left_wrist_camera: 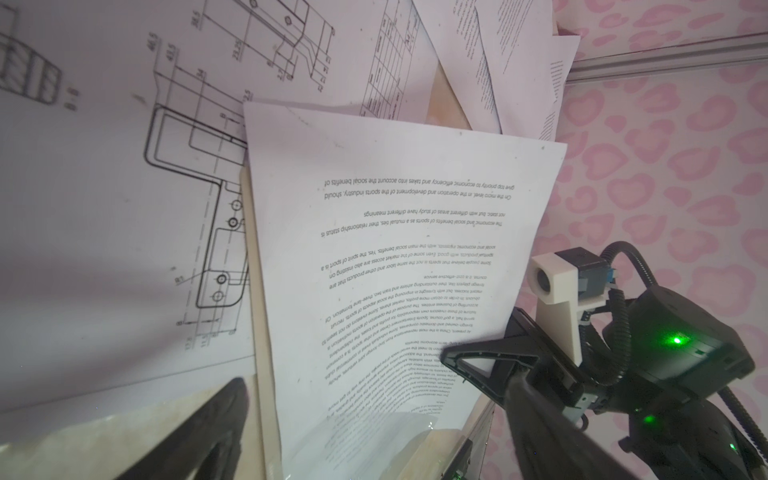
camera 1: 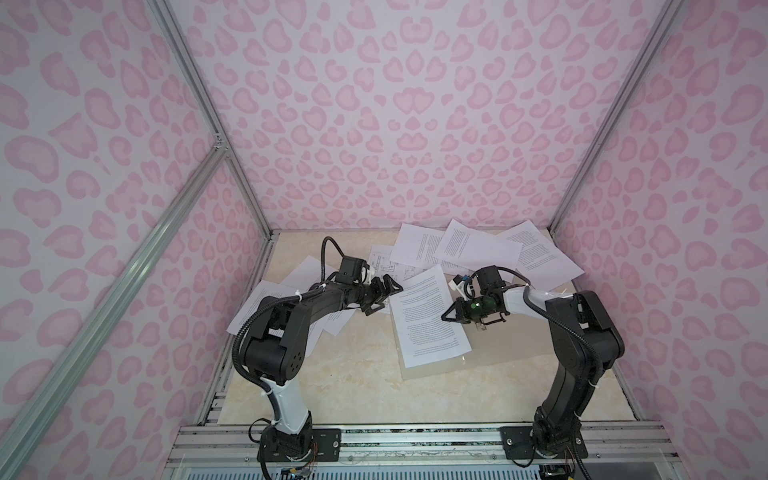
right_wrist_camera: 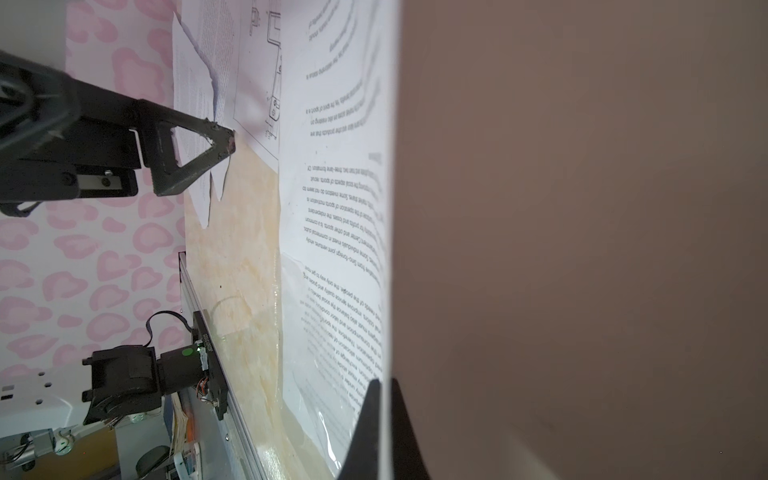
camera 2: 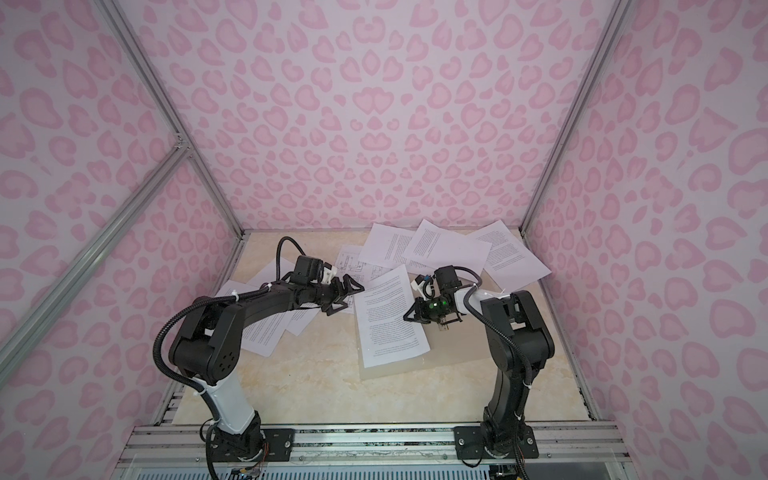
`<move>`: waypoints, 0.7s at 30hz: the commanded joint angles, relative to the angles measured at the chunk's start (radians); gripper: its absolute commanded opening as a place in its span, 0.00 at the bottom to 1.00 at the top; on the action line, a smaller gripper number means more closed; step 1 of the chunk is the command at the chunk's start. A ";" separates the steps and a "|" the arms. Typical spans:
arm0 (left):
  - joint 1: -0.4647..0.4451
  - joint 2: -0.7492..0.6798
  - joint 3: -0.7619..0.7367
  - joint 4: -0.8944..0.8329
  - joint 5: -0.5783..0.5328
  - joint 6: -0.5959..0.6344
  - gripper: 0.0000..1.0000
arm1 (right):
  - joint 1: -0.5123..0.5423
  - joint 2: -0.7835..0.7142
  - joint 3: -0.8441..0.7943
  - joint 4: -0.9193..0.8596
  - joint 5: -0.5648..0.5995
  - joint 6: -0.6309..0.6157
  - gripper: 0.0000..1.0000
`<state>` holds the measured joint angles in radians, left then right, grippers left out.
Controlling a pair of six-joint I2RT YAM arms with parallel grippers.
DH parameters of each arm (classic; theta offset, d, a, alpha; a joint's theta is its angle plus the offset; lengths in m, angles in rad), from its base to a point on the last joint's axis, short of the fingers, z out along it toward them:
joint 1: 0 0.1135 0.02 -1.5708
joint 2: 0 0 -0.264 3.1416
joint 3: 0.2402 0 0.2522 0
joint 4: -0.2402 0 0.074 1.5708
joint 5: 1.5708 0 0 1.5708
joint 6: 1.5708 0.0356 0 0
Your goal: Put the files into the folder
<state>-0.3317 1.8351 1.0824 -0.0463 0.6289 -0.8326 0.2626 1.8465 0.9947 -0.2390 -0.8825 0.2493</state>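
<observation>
White sheet (camera 1: 428,320) edge between closed right jaws

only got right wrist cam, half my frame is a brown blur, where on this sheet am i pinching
Observer: Your right gripper is shut on the printed sheet about halfway along its right long edge.
Operator: i see one left finger only, is that gripper open
Observer: Yes. In both top views the left gripper stands open beside that sheet's left edge, holding nothing.
Operator: any sheets out of my frame
Observer: Three text sheets lie overlapped at the back right.
</observation>
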 commanded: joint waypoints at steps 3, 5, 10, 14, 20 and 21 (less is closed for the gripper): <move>-0.001 0.022 0.012 0.017 0.011 0.015 0.98 | 0.007 -0.018 -0.022 -0.005 0.012 -0.017 0.00; -0.002 0.029 0.016 0.018 0.011 0.015 0.98 | 0.013 -0.024 -0.037 0.009 0.013 -0.019 0.00; -0.007 0.047 0.026 0.021 0.015 0.011 0.98 | 0.026 -0.011 -0.030 0.021 -0.002 -0.033 0.00; -0.010 0.053 0.034 0.020 0.015 0.008 0.98 | 0.035 -0.001 -0.037 0.025 -0.019 -0.033 0.00; -0.010 0.062 0.040 0.018 0.015 0.010 0.98 | 0.017 -0.034 -0.060 -0.011 0.001 -0.062 0.00; -0.010 0.064 0.040 0.020 0.015 0.009 0.98 | 0.009 -0.037 -0.058 -0.022 0.005 -0.070 0.00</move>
<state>-0.3431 1.8877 1.1114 -0.0425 0.6327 -0.8322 0.2848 1.8179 0.9386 -0.2382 -0.8829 0.2089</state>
